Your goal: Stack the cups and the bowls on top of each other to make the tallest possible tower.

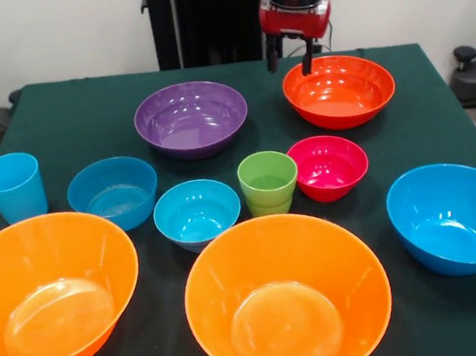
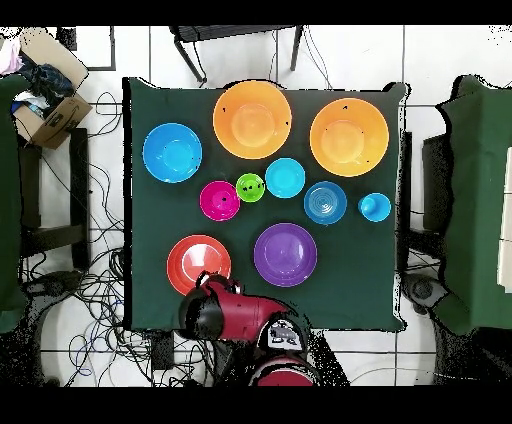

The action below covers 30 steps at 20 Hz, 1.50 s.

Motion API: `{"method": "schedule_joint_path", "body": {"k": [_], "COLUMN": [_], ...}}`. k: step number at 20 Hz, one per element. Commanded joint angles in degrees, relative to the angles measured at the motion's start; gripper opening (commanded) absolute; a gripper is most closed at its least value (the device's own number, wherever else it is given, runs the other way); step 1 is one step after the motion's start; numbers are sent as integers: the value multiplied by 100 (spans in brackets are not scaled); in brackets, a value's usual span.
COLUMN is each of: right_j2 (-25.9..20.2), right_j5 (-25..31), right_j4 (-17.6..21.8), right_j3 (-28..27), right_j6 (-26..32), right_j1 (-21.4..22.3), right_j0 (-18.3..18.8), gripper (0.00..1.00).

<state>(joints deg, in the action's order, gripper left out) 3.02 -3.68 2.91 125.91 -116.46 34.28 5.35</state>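
Note:
My gripper (image 1: pixel 289 59) is open and empty, hanging over the far left rim of the red-orange bowl (image 1: pixel 340 89). In the overhead view my arm (image 2: pixel 215 308) covers it, beside that bowl (image 2: pixel 197 262). All bowls and cups stand apart and upright; nothing is nested. The purple bowl (image 1: pixel 191 117) is left of the red-orange one. In the middle row stand the light blue cup (image 1: pixel 12 186), a blue bowl (image 1: pixel 112 192), a smaller blue bowl (image 1: pixel 196 213), the lime green cup (image 1: pixel 268 181) and the pink-red bowl (image 1: pixel 328 166). Two big orange bowls (image 1: pixel 49 290) (image 1: pixel 286 297) and a big blue bowl (image 1: pixel 455 216) are nearest the camera.
The table wears a dark green cloth (image 1: pixel 84 109). The black pedestal (image 1: pixel 203 19) stands behind it. In the overhead view a cardboard box (image 2: pixel 50 110) and cables (image 2: pixel 100 300) lie on the floor.

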Motion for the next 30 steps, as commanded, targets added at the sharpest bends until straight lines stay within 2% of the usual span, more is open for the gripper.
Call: {"method": "schedule_joint_path", "body": {"k": [1,15,30], "right_j2": [-349,-473,-307], "right_j5": [-554,-1213,-1102], "right_j4": [-89,-63,-90], "right_j3": [-209,-435,-500], "right_j6": [-1031,-1049,-820], "right_j1": [-533,-1214,-1136], "right_j0": [-79,43,-200], "gripper": [100,100,100]}}
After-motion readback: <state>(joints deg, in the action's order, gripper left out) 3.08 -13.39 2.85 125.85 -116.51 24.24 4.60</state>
